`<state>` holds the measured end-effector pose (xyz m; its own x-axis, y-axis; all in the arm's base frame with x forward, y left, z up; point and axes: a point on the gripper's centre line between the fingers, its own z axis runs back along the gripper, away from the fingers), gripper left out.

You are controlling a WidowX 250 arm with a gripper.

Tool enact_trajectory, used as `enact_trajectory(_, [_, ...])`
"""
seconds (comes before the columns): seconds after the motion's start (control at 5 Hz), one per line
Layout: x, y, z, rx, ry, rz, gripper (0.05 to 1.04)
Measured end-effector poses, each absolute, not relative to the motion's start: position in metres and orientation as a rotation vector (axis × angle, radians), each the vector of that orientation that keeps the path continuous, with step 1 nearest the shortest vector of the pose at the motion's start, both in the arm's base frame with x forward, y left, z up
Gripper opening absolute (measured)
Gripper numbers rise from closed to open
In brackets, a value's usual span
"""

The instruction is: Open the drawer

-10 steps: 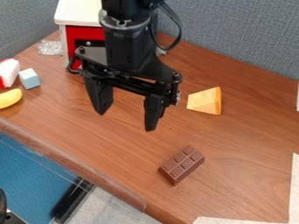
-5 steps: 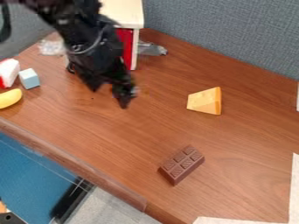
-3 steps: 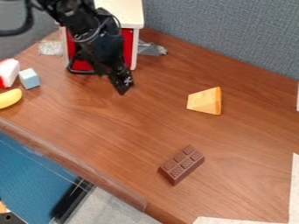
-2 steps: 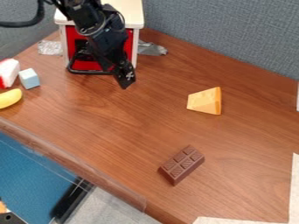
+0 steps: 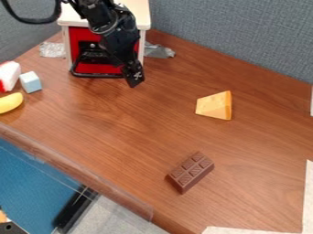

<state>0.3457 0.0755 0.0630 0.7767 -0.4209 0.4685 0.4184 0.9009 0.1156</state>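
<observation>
At the tabletop's far left (image 5: 55,77), the white boxy cabinet (image 5: 138,13) holds the red drawer (image 5: 101,69), its black bar handle (image 5: 92,75) running left to right, low across the front. Near the handle's right end hangs the black angular claw (image 5: 134,82); I cannot tell whether it is spread or pressed together. Hooking the bar probably calls for a leftward move.

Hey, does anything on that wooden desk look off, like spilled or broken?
Nothing looks spilled or broken. The one oddity is the crumpled silvery strip poking out right of the toy cabinet, with a shiny patch to its left. They look like tape, perhaps holding it down.
</observation>
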Motion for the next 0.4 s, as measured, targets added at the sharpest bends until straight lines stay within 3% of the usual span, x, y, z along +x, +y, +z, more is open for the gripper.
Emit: enact_trajectory(0.4, [0.3551, 0.0859, 0.062, 0.002, -0.463, -0.484, 0.999])
